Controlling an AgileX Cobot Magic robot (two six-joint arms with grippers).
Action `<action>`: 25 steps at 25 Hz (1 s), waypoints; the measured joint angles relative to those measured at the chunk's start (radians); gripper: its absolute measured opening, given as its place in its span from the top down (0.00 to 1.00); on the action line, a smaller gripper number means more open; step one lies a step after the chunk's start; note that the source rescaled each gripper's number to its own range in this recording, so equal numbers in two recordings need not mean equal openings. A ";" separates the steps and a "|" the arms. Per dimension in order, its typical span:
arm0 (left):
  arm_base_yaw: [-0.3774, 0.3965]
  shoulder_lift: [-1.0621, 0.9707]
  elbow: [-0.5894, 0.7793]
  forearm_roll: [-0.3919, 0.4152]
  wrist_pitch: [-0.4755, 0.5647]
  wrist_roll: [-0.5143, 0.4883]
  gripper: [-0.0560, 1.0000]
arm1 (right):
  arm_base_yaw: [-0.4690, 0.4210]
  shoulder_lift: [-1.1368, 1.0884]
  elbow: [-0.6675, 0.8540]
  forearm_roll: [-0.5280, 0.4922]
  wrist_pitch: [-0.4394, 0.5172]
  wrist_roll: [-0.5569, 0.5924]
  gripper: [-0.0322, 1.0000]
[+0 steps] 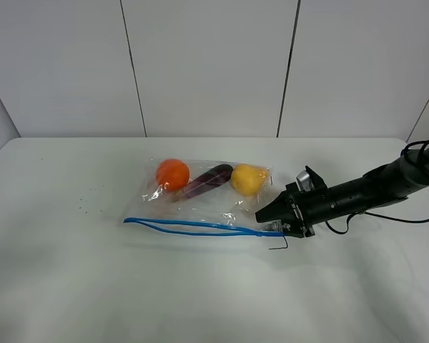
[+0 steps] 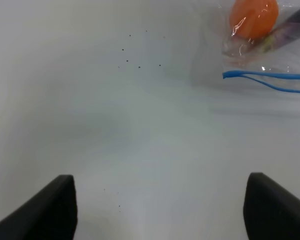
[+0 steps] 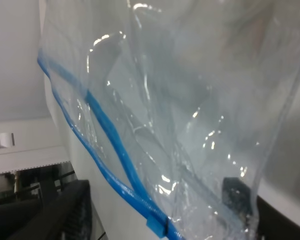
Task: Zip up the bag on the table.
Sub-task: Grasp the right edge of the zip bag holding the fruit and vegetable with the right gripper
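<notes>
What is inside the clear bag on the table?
Inside the bag: an orange fruit, a purple vegetable and a yellow fruit, side by side. The right pincer covers one corner of the bag, hiding that part.

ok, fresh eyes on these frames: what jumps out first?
The clear bag in the middle of the white table, with an orange fruit, a purple vegetable and a yellow fruit lined up along its far side. Next, its blue zip strip on the near edge, gaping at the left end, and the black right gripper at the strip's right end.
</notes>
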 joint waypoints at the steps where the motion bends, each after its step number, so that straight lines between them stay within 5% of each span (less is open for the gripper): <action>1: 0.000 0.000 0.000 0.000 0.000 0.000 0.04 | 0.000 0.000 0.000 0.000 0.000 0.000 0.38; 10: 0.000 0.000 0.000 0.000 0.000 0.000 0.04 | -0.040 0.000 0.000 -0.011 0.024 -0.001 0.53; 25: 0.000 0.000 0.000 0.000 0.000 0.000 0.04 | -0.073 0.000 0.000 -0.017 0.017 0.036 0.55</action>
